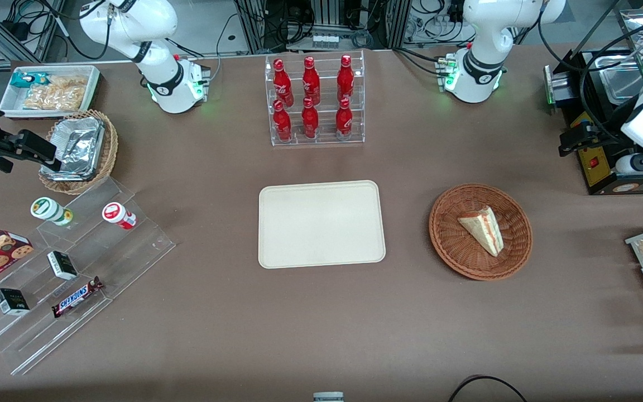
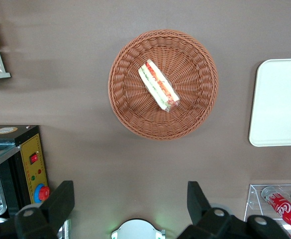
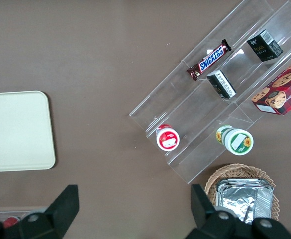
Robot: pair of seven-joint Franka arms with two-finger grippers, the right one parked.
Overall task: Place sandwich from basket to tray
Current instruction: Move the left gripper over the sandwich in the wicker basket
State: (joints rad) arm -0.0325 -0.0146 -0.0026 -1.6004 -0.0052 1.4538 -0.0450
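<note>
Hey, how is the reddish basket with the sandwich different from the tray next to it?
The basket is round, reddish-brown woven wicker; the tray is rectangular, smooth and cream. The basket holds the sandwich; the tray holds nothing. Both are shallow and lie flat on the table. The gripper, open, is up above the table beside the basket.

The basket (image 1: 480, 231) is woven wicker, reddish-brown and ribbed — rough beside the smooth, matt cream plastic of the tray (image 1: 321, 224). The sandwich (image 1: 483, 228) shows soft pale bread. The tabletop is bare, smooth and brown, with a faint sheen (image 1: 321, 324). The bottles (image 1: 311, 97) are glossy red in a clear plastic rack (image 1: 317, 139). The tool (image 2: 130, 206), up above the tabletop near the basket, has matt black fingers, spread wide apart.
</note>
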